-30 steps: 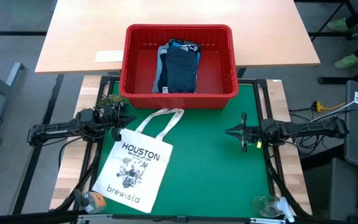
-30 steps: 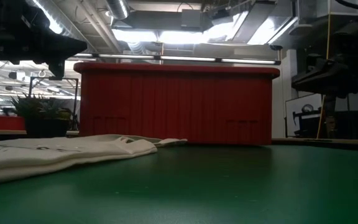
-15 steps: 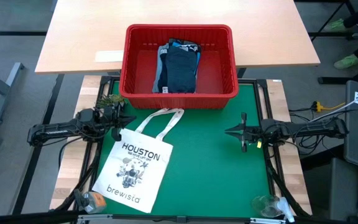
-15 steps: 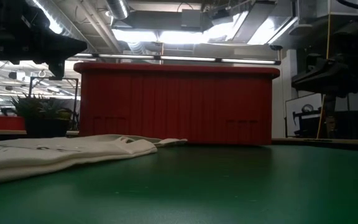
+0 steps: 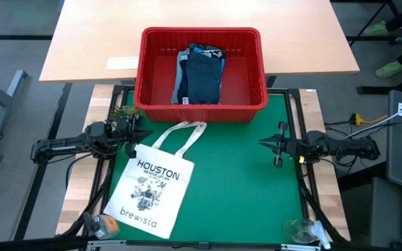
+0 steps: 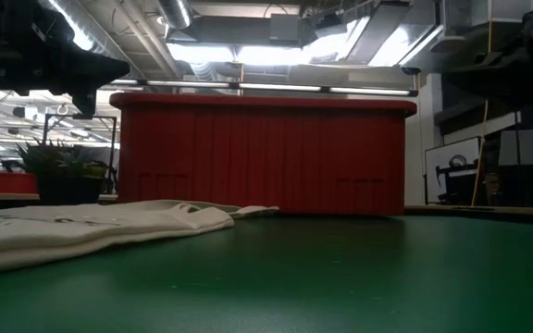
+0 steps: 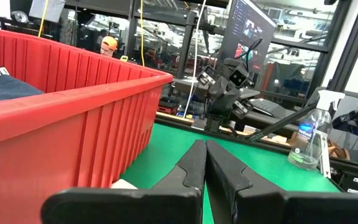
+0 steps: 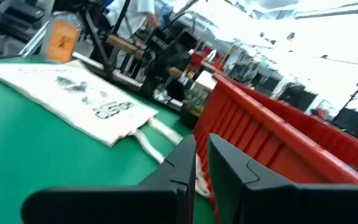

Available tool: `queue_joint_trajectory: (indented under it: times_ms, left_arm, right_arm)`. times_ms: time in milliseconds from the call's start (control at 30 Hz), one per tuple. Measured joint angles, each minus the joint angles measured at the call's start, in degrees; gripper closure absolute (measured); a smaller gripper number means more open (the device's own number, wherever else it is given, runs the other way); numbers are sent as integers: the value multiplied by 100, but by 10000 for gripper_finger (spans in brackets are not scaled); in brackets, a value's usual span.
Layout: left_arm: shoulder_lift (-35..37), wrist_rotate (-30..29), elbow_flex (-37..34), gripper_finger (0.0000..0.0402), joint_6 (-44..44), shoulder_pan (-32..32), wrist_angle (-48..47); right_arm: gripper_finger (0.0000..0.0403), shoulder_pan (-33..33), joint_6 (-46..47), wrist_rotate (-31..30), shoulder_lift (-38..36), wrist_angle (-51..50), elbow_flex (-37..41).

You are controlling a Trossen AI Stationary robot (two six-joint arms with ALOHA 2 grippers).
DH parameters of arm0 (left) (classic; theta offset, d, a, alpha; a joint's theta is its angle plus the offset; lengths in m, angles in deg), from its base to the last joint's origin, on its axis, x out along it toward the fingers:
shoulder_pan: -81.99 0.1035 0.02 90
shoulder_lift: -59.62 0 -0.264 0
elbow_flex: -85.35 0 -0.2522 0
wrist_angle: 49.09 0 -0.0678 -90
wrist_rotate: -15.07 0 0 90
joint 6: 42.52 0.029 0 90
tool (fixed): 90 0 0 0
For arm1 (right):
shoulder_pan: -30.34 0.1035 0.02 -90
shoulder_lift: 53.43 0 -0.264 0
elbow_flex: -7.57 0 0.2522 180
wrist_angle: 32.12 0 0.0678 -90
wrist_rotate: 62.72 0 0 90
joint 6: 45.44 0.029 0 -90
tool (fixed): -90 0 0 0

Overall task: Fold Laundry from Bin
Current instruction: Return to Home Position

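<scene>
The red bin (image 5: 201,32) stands at the far edge of the green mat, resting partly on the wooden table behind. Inside it the laundry (image 5: 201,77) lies as a folded dark navy stack with blue and light edges. A white HOUSTON tote bag (image 5: 149,188) lies flat on the mat's near left, its handles toward the bin. My left gripper (image 5: 142,134) hovers shut at the mat's left edge, pointing level toward the right. My right gripper (image 5: 262,143) hovers at the right side, pointing left, its fingers (image 8: 188,152) nearly together with nothing between them.
A small plant (image 5: 122,111) stands by the bin's near left corner. A clear spray bottle (image 5: 306,230) stands at the mat's near right corner, and an orange-labelled container (image 5: 107,223) at the near left. A white sheet (image 5: 122,63) lies on the wooden table.
My right gripper has risen and drawn back a little toward the table's right edge, tipping up to level; in the low view it has gone up out of the place where it showed. The left arm, the bin and the tote bag are as before.
</scene>
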Motion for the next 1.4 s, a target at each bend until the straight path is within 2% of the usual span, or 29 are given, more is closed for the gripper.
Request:
queue_joint_trajectory:
  times_ms: [1400]
  left_arm:
    - [0, 0, 0, 398, 0, 0, -2]
  right_arm:
    - [359, 0, 0, -3, 4, -29, 0]
